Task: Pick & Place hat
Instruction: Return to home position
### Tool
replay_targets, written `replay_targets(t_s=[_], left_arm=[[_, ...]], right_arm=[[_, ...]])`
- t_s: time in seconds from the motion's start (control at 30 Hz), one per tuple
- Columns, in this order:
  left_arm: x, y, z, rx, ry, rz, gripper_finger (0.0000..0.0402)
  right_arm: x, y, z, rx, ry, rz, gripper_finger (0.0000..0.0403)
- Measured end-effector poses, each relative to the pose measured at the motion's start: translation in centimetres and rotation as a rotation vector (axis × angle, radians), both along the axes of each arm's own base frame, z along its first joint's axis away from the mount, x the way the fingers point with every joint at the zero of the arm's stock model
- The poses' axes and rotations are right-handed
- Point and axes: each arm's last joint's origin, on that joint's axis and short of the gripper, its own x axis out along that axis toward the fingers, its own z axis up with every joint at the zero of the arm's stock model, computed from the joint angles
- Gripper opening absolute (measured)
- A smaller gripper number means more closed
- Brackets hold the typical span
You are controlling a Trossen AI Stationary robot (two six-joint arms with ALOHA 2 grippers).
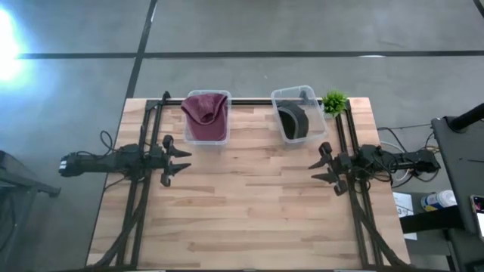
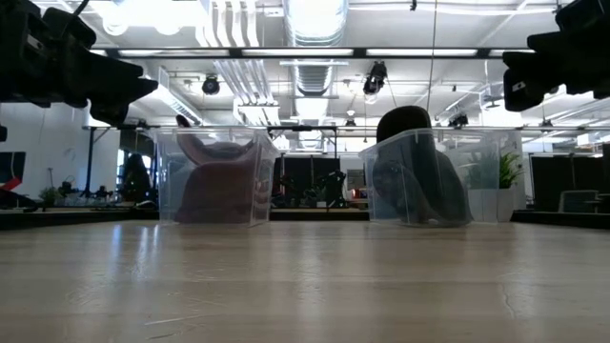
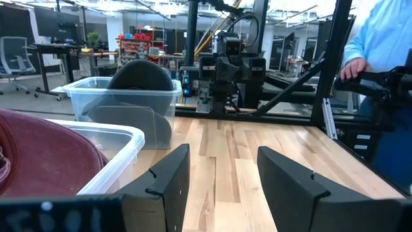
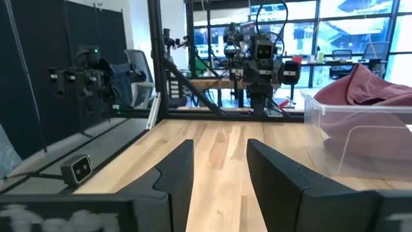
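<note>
From above, the left claw (image 1: pixel 180 160) and the right claw (image 1: pixel 324 165) hang over the tabletop (image 1: pixel 249 215), one at each side. Both are partly open and hold nothing. The red cap (image 1: pixel 206 109) lies in the left clear bin (image 1: pixel 206 141). A black cap (image 1: pixel 293 119) sits in the right clear bin (image 1: pixel 296 92), beside a little green plant (image 1: pixel 335 102). I think the sorting is done. To go home well, each arm should fold back slowly, keep its claw high and keep away from the bins.

The low view shows something the top view cannot: the black cap pokes up over its bin's rim. The arms are only dark shapes in the top corners.

The left wrist view shows bare wood between its spread fingers (image 3: pixel 164 187). Only here is there a person in a blue sleeve (image 3: pixel 386 32), beyond the tabletop.

The right wrist view shows the red cap close by. Only here is there a small camera (image 4: pixel 78 169) at the tabletop's edge.
</note>
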Motion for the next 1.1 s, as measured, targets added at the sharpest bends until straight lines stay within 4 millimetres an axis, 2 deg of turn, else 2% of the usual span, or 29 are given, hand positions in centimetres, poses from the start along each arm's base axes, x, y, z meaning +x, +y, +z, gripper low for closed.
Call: replay_targets(t_s=[0.5, 0.83, 1.1], left_arm=[[0.0, 0.0, 0.0, 0.0, 0.001, 0.0, 0.0177], [0.0, 0.0, -0.01, 0.0, 0.001, -0.001, 0.0177], [0.0, -0.01, -0.01, 0.0, 0.001, -0.001, 0.0177]], right_arm=[[0.25, -0.05, -0.42, -0.068, 0.035, -0.013, 0.0139], [0.43, -0.04, -0.64, 0.11, 0.105, -0.005, 0.0139], [0.43, -0.04, -0.63, 0.114, 0.105, -0.006, 0.0139]])
